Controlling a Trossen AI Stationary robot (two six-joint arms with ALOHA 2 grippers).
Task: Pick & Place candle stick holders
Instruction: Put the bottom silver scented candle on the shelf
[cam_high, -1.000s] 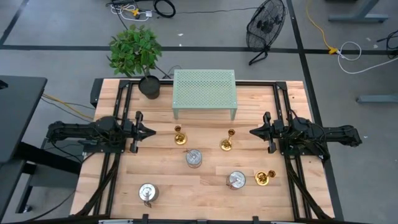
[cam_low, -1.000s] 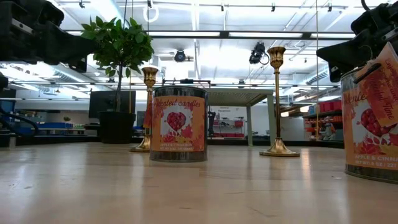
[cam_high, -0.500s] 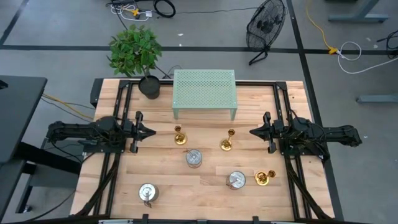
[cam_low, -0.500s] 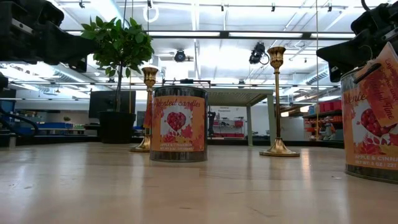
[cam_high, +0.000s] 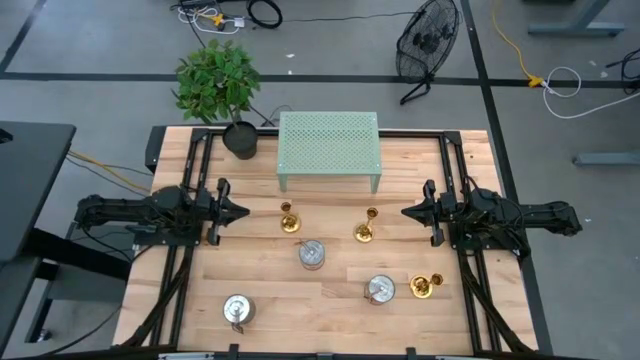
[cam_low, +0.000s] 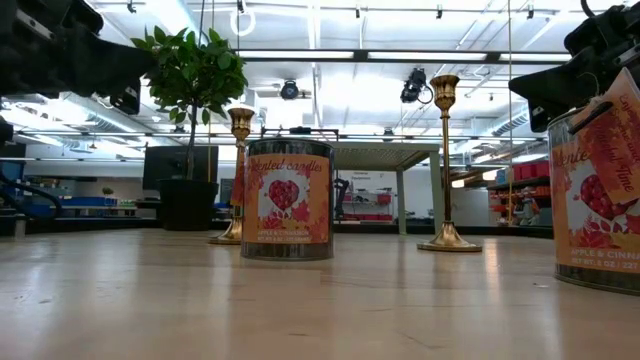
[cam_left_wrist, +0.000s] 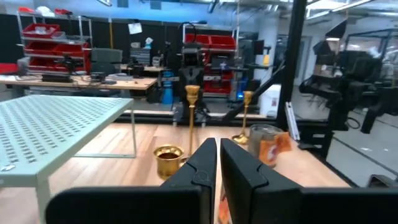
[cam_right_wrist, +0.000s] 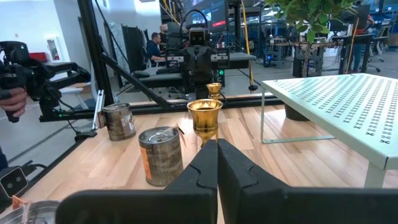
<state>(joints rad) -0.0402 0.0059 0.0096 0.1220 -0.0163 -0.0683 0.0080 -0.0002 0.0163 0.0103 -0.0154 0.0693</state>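
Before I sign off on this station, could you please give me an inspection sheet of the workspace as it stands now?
Surface: wooden table, with a pale green perforated stand at its far edge.
Job's things: three candle stick holders, all upright on the table: left one, middle one, right one beside a tin.
Clutter: three silver-lidded tins; potted plant at the far left corner.
Grippers: left gripper and right gripper wait at the table's sides, fingers shut, holding nothing.
Cables: yellow cable off the table's left; more cables on the floor.
Surroundings: floor fan; a person in the room behind.
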